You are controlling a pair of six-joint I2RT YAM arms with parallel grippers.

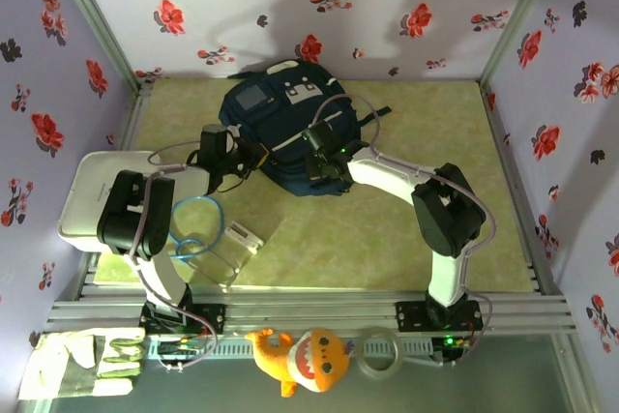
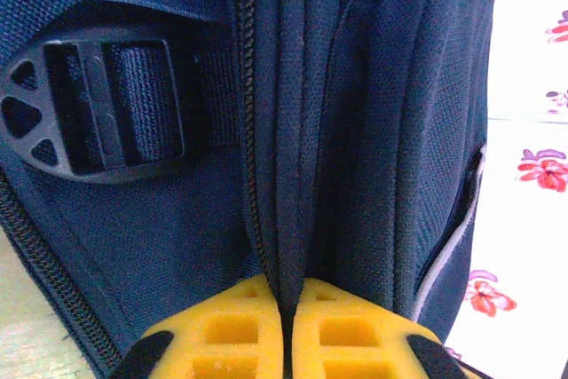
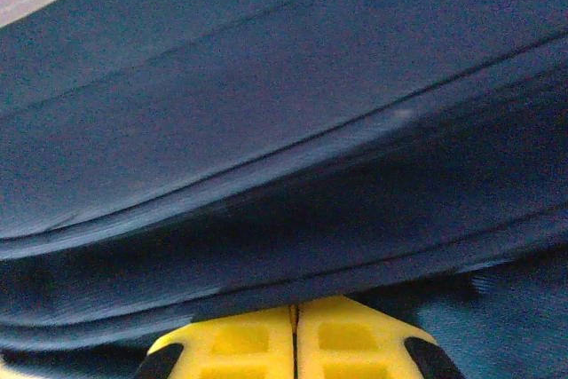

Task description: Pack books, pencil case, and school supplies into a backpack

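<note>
I saw backpack at far edge of counter, open room right and nearer, left end effector pinching its seam, right end effector clenched beneath a fold, arms angled inward

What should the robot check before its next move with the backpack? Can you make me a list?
1. Left gripper holding the backpack: ok. Its jaws are shut on a fold beside the zipper.
2. Right gripper holding it too: cannot tell. Its jaws are shut and the tips are against the cloth.
3. Backpack lying on the table: ok.
4. Backpack open wide enough for packing: cannot tell. The opening is hidden.
5. Strap buckle clear of the left jaws: ok. It sits off to the side.
</note>
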